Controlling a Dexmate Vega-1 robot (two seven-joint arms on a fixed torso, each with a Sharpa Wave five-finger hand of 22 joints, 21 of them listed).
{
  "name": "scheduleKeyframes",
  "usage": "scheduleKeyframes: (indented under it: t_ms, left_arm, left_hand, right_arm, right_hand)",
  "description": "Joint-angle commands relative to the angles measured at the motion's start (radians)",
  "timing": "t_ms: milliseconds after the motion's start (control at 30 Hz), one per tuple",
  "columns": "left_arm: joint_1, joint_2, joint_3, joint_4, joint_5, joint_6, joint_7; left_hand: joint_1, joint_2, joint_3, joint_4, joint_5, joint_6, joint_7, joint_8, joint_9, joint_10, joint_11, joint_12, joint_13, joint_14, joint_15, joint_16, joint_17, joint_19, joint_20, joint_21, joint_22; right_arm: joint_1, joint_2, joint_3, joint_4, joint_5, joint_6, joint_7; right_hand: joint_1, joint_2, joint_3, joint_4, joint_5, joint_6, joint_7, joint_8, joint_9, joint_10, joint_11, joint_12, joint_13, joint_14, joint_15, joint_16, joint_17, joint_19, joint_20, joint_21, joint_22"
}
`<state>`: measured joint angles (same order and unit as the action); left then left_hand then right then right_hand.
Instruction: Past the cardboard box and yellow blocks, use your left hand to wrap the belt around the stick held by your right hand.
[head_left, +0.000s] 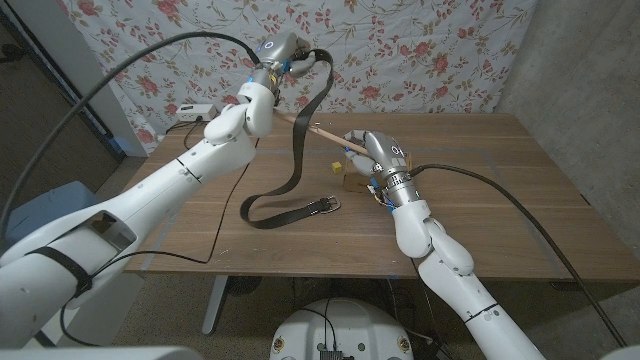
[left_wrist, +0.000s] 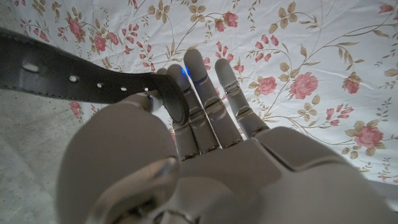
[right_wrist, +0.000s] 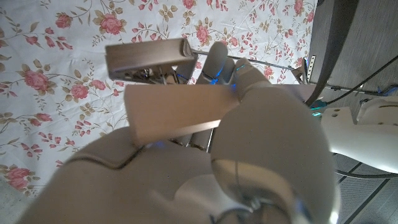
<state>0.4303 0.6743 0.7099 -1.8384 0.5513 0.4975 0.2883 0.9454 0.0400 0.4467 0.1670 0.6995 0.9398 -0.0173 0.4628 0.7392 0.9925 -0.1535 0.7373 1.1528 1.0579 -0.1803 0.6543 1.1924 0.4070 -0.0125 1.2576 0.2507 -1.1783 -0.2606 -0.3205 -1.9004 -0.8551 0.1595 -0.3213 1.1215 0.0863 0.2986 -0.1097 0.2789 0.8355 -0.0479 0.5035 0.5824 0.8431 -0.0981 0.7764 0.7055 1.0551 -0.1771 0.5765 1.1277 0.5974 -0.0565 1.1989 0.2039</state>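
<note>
Head view: the stick (head_left: 312, 124) is taken as the landmark. It is seen slanting across the middle of the wooden table (head_left: 500, 200), above its surface, with one end gripped in the right hand (head_left: 372, 152) and the other end reaching toward the left arm's wrist. The right arm is brought in from the near corner, forearm angled up toward the stick, the hand raised above the table. The left arm is extended far across the table and lifted, so that the left hand (head_left: 283, 55) is held above and beyond the stick's far end. The belt (head_left: 296, 150) is pinched in that hand; from there it is arched over, passed down across the stick, and trailed onto the table, where its buckle end lies on the near side of the stick. A small yellow block (head_left: 337, 167) and a cardboard box (head_left: 354, 183) are seen just below the stick's gripped end, beside the right hand.

Left wrist view: the belt's perforated end (left_wrist: 81, 78) is seen clamped between the thumb and a finger of the left hand (left_wrist: 205, 143), the remaining fingers being held straight and close together against the floral cloth (left_wrist: 323, 56).

Right wrist view: the right hand (right_wrist: 236, 124) is seen from its palm side, the stick held under its thumb.
</note>
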Motion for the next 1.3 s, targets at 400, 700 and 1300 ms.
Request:
scheduleKeyframes:
  t_ms: [400, 700, 1300]
  left_arm:
    - [0.031, 0.091, -0.096, -0.155, -0.041, 0.146, 0.013]
    - [0.038, 0.094, -0.106, -0.121, -0.078, 0.125, 0.034]
    - [0.099, 0.108, -0.169, -0.087, -0.204, 0.067, 0.083]
  left_hand:
    - [0.006, -0.003, 0.012, 0.001, 0.011, 0.026, 0.019, 0.003, 0.014, 0.021, -0.028, -0.005, 0.009, 0.006, -0.008, 0.000, 0.008, -0.001, 0.009, 0.005, 0.002]
    - [0.003, -0.002, 0.013, 0.001, 0.010, 0.028, 0.020, 0.001, 0.016, 0.021, -0.026, -0.006, 0.012, 0.007, -0.009, 0.000, 0.008, -0.002, 0.011, 0.007, 0.002]
    - [0.001, -0.003, 0.016, 0.001, 0.011, 0.028, 0.020, -0.002, 0.021, 0.023, -0.025, -0.012, 0.009, 0.007, -0.009, -0.002, 0.008, -0.003, 0.010, 0.007, 0.001]
  right_arm:
    - [0.053, -0.106, -0.002, -0.028, 0.018, -0.050, 0.293]
    - [0.003, -0.164, 0.024, -0.135, 0.261, 0.072, 0.438]
    - [0.013, -0.164, 0.107, -0.114, 0.524, 0.052, 0.420]
  right_hand:
    - [0.054, 0.072, 0.004, 0.012, 0.009, -0.010, 0.001, 0.011, 0.014, -0.009, 0.009, -0.002, 0.013, -0.020, -0.044, -0.017, 0.018, -0.028, -0.124, 0.010, -0.008]
    - [0.053, 0.070, 0.004, 0.014, 0.014, -0.012, -0.001, 0.015, 0.019, -0.021, 0.010, 0.000, 0.029, -0.028, -0.044, -0.025, 0.029, -0.039, -0.132, 0.009, -0.014]
    - [0.053, 0.073, 0.005, 0.018, 0.021, -0.014, -0.006, 0.016, 0.019, -0.026, 0.011, -0.006, 0.030, -0.036, -0.044, -0.037, 0.042, -0.049, -0.135, 0.012, -0.017]
